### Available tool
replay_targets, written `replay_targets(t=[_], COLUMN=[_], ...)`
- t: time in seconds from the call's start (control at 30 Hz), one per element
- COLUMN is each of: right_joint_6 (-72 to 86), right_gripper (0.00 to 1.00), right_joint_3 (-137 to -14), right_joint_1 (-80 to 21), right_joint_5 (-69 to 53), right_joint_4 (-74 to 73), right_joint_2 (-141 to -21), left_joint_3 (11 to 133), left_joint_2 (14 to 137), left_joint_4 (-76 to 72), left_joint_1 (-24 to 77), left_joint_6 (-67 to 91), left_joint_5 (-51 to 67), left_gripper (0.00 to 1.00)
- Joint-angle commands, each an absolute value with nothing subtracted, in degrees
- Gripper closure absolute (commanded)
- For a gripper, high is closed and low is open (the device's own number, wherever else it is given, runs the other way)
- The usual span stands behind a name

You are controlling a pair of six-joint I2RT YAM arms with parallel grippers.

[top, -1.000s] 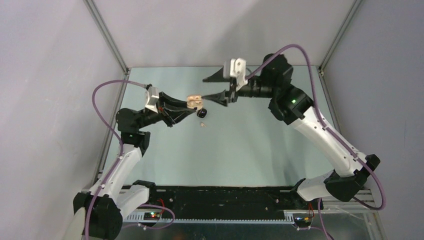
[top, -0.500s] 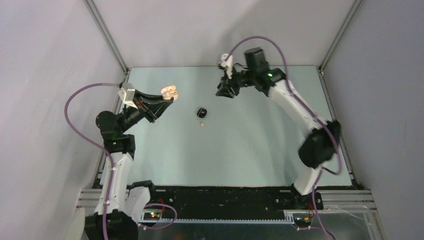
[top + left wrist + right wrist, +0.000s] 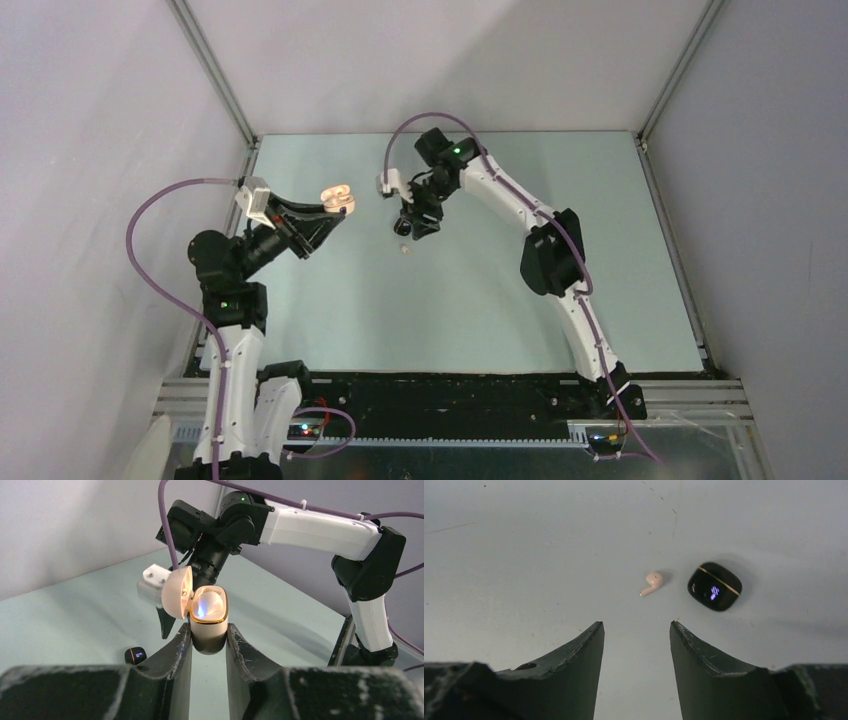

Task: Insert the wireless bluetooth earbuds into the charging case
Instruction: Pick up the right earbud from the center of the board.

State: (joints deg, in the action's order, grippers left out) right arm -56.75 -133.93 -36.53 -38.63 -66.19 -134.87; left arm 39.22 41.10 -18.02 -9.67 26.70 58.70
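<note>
While hovering half open and empty, right gripper (image 3: 636,625) nearer: cream earbud (image 3: 653,581) flat on table (image 3: 524,540) just past jaws at about twelve o'clock, stem toward seven, black case (image 3: 714,586) just beside at three. Well apart, toward nine o'clock in overhead view, left gripper (image 3: 208,630) clamped on lifted cream case (image 3: 208,615), lid open.

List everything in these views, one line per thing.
cream charging case: one, cream with a gold rim, lid open, held up off the table between the left gripper's fingers
black charging case: one, black with a gold line, closed, lying on the table
cream earbud: one, pale cream, lying on the table beside the black charging case, apart from it
table: one, pale green
cables: two, purple, one looping off each arm
left gripper: one, black, shut on the cream charging case
right gripper: one, black, open and empty, above the cream earbud and the black charging case
</note>
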Motion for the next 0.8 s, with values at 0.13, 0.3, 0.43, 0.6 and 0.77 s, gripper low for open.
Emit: replay_targets(t=[0.13,0.3,0.43,0.6,0.77], right_joint_6=[-60.9,-61.2,-62.6,-62.4,-61.9], right_gripper=[0.47,0.50,0.53,0.55,0.58], right_joint_3=[-135.3,-135.3,-135.3,-135.8,-135.7], right_joint_1=[-39.6,-40.5,-41.1,-41.4,-41.7], right_joint_5=[-35.0,-34.9,-34.4,-34.1,-34.3], right_joint_4=[-63.0,-60.9,-59.4,-58.4,-58.3], right_joint_2=[-140.1,-141.5,-142.9,-144.2,-144.9], left_joint_3=[41.2,41.2,41.3,40.8,40.6], left_joint_2=[39.2,39.1,39.3,39.4,39.3], left_joint_4=[-16.4,-16.4,-16.8,-17.2,-17.3], left_joint_1=[-10.9,-10.8,-10.9,-10.9,-10.9], left_joint_6=[26.3,26.2,26.3,26.2,26.3], left_joint_5=[58.3,58.2,57.9,57.9,58.3], left_gripper=[1.00,1.00,1.00,1.00,1.00])
